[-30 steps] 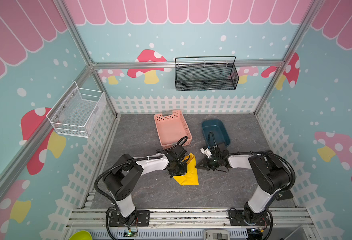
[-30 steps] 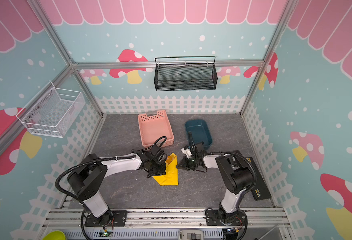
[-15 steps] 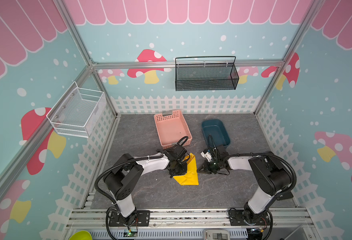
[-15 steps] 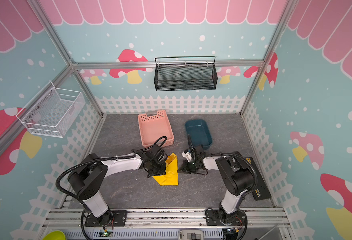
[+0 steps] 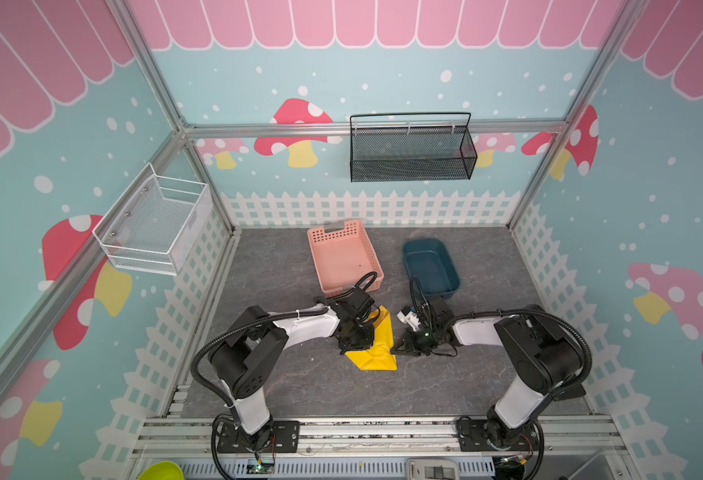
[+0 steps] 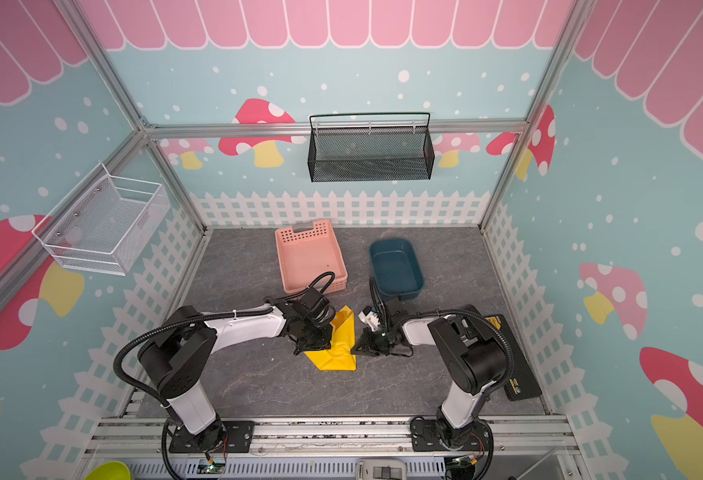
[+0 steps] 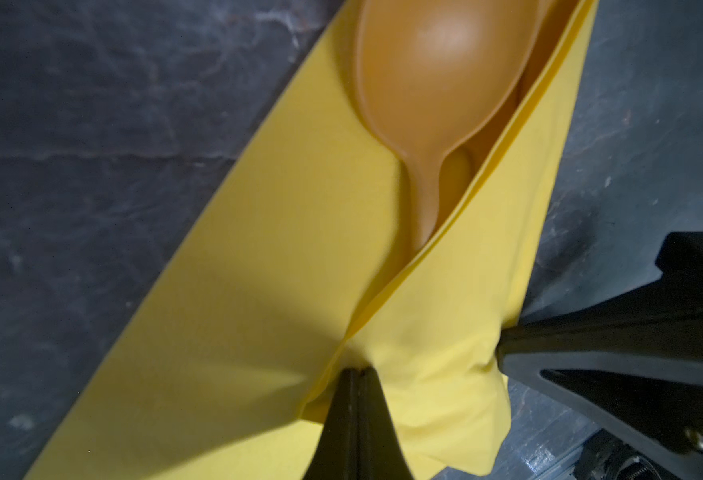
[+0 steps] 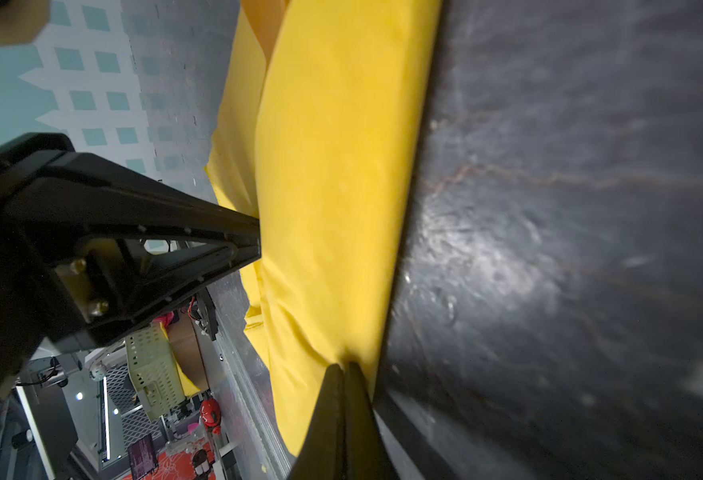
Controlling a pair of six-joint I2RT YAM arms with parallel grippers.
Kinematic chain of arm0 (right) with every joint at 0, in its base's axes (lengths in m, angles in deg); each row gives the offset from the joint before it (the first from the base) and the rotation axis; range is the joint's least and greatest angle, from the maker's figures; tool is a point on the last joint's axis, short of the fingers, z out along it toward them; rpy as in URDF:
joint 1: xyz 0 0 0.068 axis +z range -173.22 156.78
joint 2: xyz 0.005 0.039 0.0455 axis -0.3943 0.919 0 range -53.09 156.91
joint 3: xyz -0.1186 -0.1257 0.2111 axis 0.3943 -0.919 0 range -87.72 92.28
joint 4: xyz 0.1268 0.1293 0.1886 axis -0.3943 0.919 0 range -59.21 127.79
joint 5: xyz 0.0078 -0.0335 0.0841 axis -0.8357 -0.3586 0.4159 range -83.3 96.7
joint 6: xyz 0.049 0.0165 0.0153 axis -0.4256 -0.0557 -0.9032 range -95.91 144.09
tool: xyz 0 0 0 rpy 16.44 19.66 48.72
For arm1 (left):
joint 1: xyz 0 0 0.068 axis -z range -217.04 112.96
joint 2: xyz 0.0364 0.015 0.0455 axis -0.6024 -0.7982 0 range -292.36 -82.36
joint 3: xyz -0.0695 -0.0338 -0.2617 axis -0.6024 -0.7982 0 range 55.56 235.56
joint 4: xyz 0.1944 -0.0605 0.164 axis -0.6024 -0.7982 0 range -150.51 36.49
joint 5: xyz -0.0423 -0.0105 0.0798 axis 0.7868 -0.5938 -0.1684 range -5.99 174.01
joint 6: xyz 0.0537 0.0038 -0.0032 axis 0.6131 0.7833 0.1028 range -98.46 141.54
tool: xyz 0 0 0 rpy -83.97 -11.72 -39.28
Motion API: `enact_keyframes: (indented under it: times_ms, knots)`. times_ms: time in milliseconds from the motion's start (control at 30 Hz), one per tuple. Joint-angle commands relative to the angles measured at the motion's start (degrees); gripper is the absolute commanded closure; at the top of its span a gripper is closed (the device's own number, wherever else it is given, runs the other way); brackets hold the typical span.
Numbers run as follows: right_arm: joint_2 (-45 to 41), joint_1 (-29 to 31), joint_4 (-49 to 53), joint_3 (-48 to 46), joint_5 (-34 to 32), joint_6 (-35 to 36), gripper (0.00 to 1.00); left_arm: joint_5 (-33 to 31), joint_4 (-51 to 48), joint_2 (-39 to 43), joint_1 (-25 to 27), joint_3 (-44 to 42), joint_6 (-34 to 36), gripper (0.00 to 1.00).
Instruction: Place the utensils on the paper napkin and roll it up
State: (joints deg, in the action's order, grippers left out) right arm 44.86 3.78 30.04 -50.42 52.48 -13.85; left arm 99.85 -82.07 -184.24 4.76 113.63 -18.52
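The paper napkin (image 5: 377,353) (image 6: 337,353) lies mid-table, one flap folded over the utensils. In the left wrist view an orange spoon (image 7: 437,83) rests in the fold with another orange piece (image 7: 458,170) under it; the fork and knife cannot be told apart. My left gripper (image 7: 356,372) (image 5: 350,349) is shut, and the flap's edge puckers at its tip. My right gripper (image 8: 343,368) (image 5: 396,352) is shut too, on the napkin's right edge, where creases gather (image 8: 320,332). Each wrist view shows the other gripper's tip meeting the paper, a short way off.
A pink basket (image 5: 333,230) and a dark blue tub (image 5: 451,270) stand just behind the grippers. A black mesh basket (image 5: 410,153) hangs on the back wall and a white wire basket (image 5: 154,224) on the left wall. A black device (image 6: 516,361) lies at the right.
The right gripper has come toward me along the napkin's right edge. The left gripper and the napkin have hardly moved.
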Motion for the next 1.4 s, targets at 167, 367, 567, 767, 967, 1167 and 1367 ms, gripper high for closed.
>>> enact_keyframes:
  times_ms: [167,367,567,767,967,1167,1367]
  knots:
    - [-4.7,0.2,0.8,-1.2,0.4,-1.3,1.0,-4.7,-5.5,-4.2,0.1,-1.6,1.5,1.0]
    - [-4.6,1.7,-1.9,-4.1,4.0,-2.7,1.0,-5.4,-6.6,-4.2,-0.4,-0.8,2.2,1.0]
    - [-1.6,1.9,-0.7,-6.0,2.5,-1.1,1.0,-5.4,-6.5,-3.9,-0.5,-1.2,2.3,1.0]
    - [-6.8,2.0,4.4,-4.3,-2.5,-0.5,1.0,-5.6,-6.5,-3.5,-0.5,-1.6,2.0,1.0]
    - [-8.4,3.3,-1.0,-6.6,4.0,-3.7,1.0,-5.6,-6.5,-3.2,-0.5,-1.6,1.8,1.0]
    - [-5.2,5.0,-0.5,-7.7,1.0,-3.2,1.0,-5.7,-6.5,-3.1,-0.5,-1.7,2.0,1.0]
    - [-4.5,5.0,5.0,-7.2,-6.8,-0.9,1.0,-5.9,-6.6,-2.9,-0.5,-2.2,1.9,1.0]
